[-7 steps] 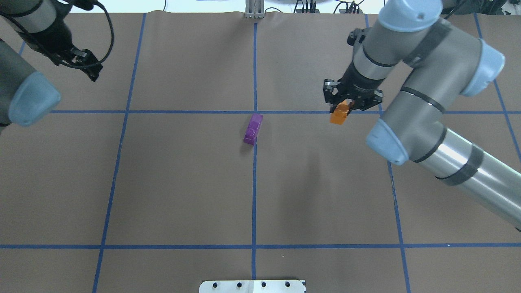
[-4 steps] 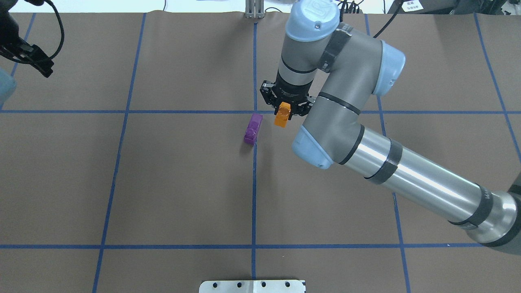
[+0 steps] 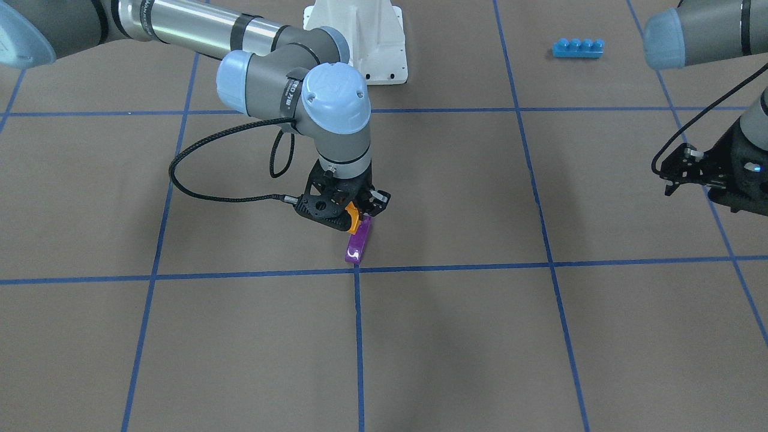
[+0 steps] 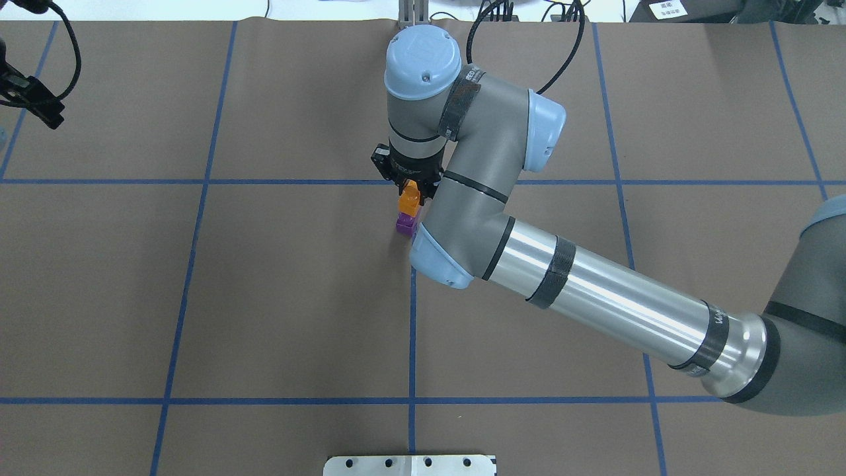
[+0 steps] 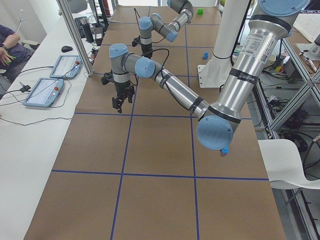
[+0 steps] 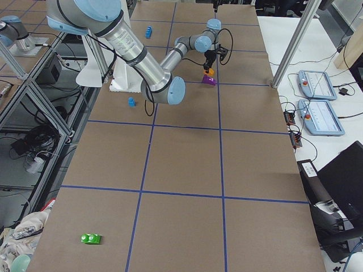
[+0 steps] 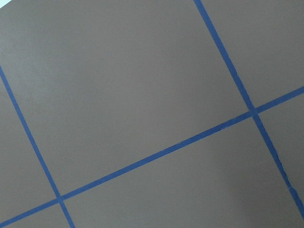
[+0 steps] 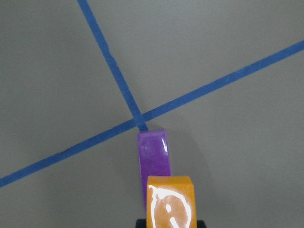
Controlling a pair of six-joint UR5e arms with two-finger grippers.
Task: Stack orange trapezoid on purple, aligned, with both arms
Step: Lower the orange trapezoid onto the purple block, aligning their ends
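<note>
My right gripper (image 3: 355, 217) is shut on the orange trapezoid (image 3: 354, 219) and holds it over one end of the purple block (image 3: 359, 244), which lies on the table by a tape crossing. In the overhead view the orange (image 4: 410, 197) covers the far end of the purple (image 4: 406, 225). In the right wrist view the orange (image 8: 170, 203) overlaps the purple (image 8: 153, 156) along the same line. I cannot tell whether they touch. My left gripper (image 4: 41, 109) is open and empty, far off at the overhead view's left edge.
A long blue four-stud brick (image 3: 577, 48) lies near the white robot base (image 3: 372, 42). A small blue block (image 6: 131, 102) sits beside the base. A green block (image 6: 90, 238) lies far down the table. A metal plate (image 4: 410, 465) is at the table's near edge.
My right gripper has carried the orange trapezoid leftward, from well right of the purple block to directly over its far end. My left arm has drawn back farther left.
</note>
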